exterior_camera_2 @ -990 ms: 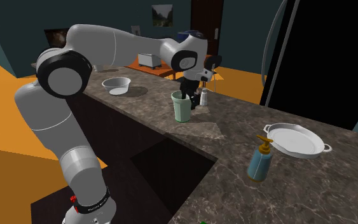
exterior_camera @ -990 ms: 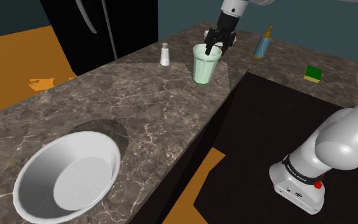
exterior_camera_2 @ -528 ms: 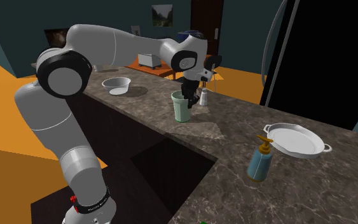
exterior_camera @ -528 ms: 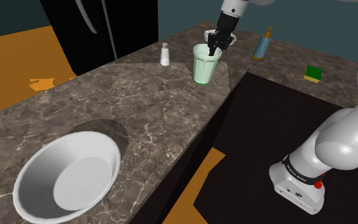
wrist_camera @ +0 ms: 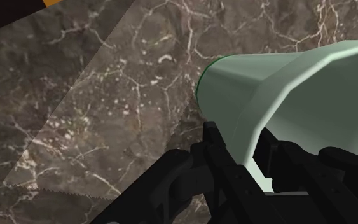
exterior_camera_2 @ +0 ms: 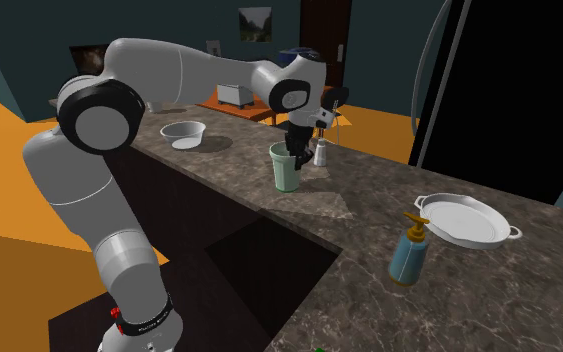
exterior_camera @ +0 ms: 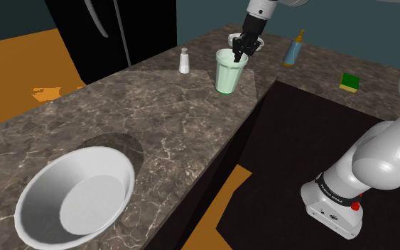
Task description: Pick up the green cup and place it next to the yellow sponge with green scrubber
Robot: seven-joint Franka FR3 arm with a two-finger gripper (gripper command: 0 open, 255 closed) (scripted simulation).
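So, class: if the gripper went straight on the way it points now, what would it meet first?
The gripper points down, its fingers astride the green cup's wall. Straight on, the inner finger likely meets the cup's floor first, though depth is unclear.

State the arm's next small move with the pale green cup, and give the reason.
Probably a short straight lift. The black gripper looks shut on the rim of the pale green cup, one finger inside, one outside, and the cup stands on the dark marbled counter. It must clear that before travelling to the yellow-and-green sponge.
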